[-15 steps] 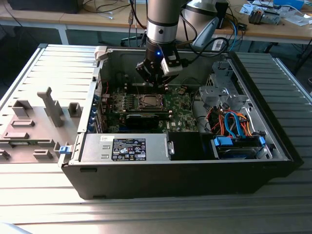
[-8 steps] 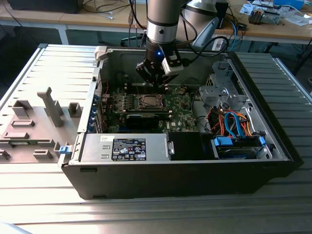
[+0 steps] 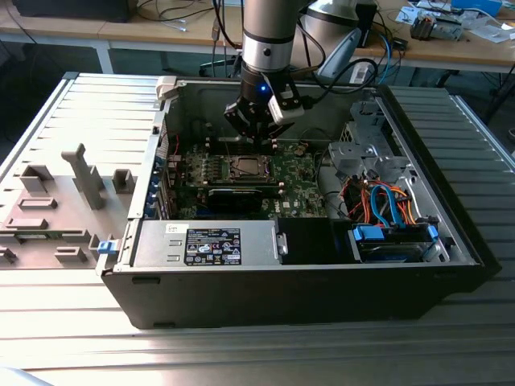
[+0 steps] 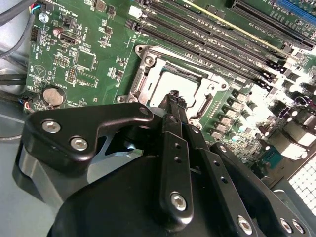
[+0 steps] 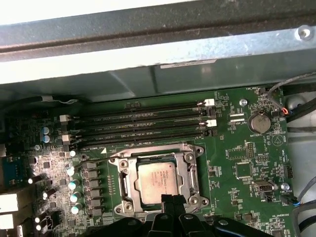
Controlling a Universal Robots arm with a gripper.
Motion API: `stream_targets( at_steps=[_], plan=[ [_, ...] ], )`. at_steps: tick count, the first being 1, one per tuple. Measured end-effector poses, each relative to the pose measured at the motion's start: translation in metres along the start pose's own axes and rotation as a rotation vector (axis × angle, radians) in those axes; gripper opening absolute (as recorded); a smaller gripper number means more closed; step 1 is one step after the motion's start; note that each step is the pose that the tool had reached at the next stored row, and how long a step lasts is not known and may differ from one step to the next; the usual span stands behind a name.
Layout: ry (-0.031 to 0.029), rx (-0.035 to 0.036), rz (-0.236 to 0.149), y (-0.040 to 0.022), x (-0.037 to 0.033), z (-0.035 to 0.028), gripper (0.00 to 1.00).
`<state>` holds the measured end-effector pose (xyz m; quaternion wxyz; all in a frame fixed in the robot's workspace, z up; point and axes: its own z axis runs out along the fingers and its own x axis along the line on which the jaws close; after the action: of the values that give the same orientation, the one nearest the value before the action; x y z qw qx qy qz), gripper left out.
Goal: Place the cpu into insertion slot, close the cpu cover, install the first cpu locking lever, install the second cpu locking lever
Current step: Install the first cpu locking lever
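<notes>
Cpu (image 5: 155, 181) sits flat in the slot (image 5: 157, 180), its silver face up, and the cover (image 5: 186, 170) frames it on all sides; from where I stand the plate looks lowered over the chip, though I cannot tell whether it is pressed fully home. Nearest of all in both wrist views is the hand (image 5: 171, 199), fingers drawn together with nothing between them, the tips poised at the socket's edge just beside the chip. Whether they touch the metal I cannot say.

My guess is that the chip is light and rigid but easily hurt: the tan underside and the contacts beneath would not forgive a skewed push, so only the edges are safe to hold. The cover is thin springy sheet metal, best pressed at its rim rather than over the cut-out.

Past the socket run four long memory slots (image 5: 143, 126), then a coin cell (image 5: 259, 121) on the green board (image 5: 242, 170). In the exterior view the hand (image 3: 259, 138) hangs inside the open case (image 3: 306, 281), which lies on its side on the counter (image 3: 241, 354); a grey panel (image 3: 60, 193) lies toward the exterior view's left.
</notes>
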<state>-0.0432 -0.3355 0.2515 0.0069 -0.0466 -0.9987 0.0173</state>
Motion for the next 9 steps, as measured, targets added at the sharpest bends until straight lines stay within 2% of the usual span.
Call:
stream_targets(
  at_steps=[9],
  plan=[
    [-0.0010,0.0003,-0.029,0.0000,0.0000,0.0000,0.11]
  ],
)
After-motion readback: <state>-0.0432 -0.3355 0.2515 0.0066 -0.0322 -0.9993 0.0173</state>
